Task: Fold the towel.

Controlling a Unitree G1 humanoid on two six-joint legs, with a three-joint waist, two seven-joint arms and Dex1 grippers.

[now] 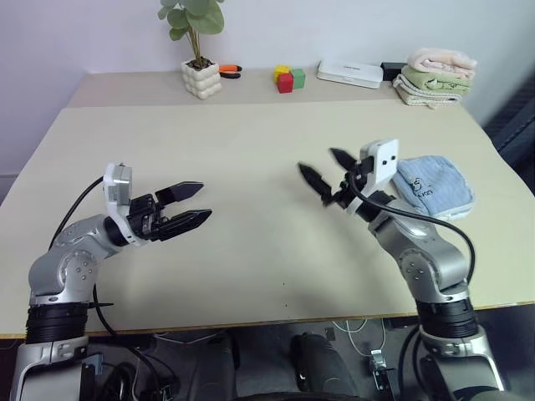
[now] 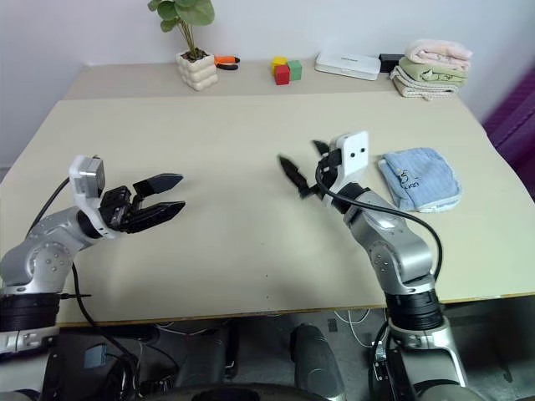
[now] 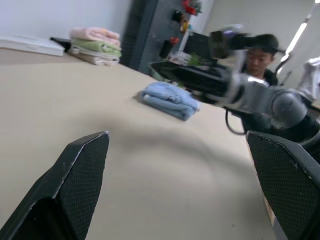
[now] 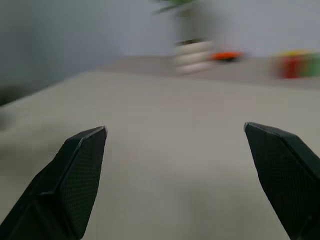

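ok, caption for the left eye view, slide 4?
Folded light blue towel lies on the table; both hands, left and right, are open and empty above it.

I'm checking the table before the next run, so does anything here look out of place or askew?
Nothing stands out. The towel lies folded in a soft bundle on the table, apart from both open grippers, left and right. The stacked towels, plant pot and blocks sit upright along the far edge.
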